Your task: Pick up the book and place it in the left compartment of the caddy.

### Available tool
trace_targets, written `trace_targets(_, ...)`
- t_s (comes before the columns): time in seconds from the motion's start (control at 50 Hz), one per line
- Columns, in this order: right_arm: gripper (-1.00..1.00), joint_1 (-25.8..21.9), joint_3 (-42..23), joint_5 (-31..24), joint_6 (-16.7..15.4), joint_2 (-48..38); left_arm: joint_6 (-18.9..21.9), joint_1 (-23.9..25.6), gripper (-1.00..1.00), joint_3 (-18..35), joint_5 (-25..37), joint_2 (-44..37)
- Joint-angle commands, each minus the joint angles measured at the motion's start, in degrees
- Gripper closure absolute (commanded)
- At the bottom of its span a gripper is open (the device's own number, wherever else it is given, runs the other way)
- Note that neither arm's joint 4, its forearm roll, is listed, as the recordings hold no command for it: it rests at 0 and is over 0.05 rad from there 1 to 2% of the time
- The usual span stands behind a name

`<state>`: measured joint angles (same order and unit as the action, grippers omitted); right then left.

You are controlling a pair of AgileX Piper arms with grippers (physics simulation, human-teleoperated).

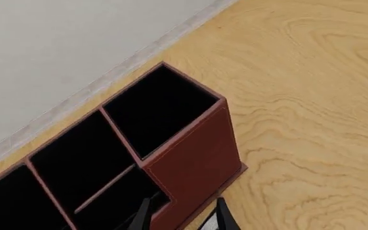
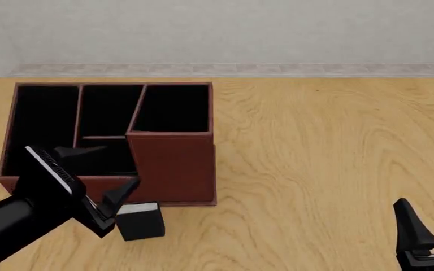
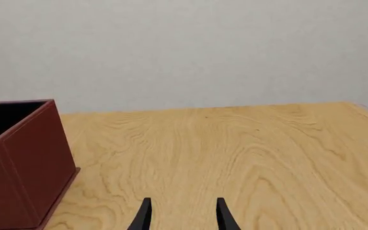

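Observation:
The reddish-brown caddy (image 2: 173,164) stands at the table's left, its tall square bay at its right end. Its left compartment (image 2: 42,121) is a long, black-lined bay, and nothing shows in it. The small black book (image 2: 140,221) with a white page edge lies on the table just in front of the caddy's front wall. My left gripper (image 2: 119,165) hangs open over that front wall, up and left of the book, holding nothing. The left wrist view shows the caddy (image 1: 197,158) under the open gripper (image 1: 182,220), while only part of the book is in view there. Near the front right, my right gripper (image 2: 428,220) is open with nothing in it.
A pale wall (image 2: 217,34) rises along the table's (image 2: 322,147) far edge. Bare wood stretches right of the caddy. In the right wrist view the caddy's tall corner (image 3: 17,163) stands off to one side of the open right gripper (image 3: 182,218).

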<state>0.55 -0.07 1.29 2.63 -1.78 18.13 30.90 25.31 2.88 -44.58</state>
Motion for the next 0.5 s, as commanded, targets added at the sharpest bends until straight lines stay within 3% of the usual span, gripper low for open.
trace_targets(0.02, -1.0, 0.1, 0.0, 0.3, 0.3, -0.2, 3.1, 1.6, -1.0, 3.4, 4.7, -1.8)
trace_targets(0.5, -1.0, 0.0, 0.0, 0.8, 0.2, -1.0, 7.8, 4.5, -1.0, 7.7, 16.1, -1.0)
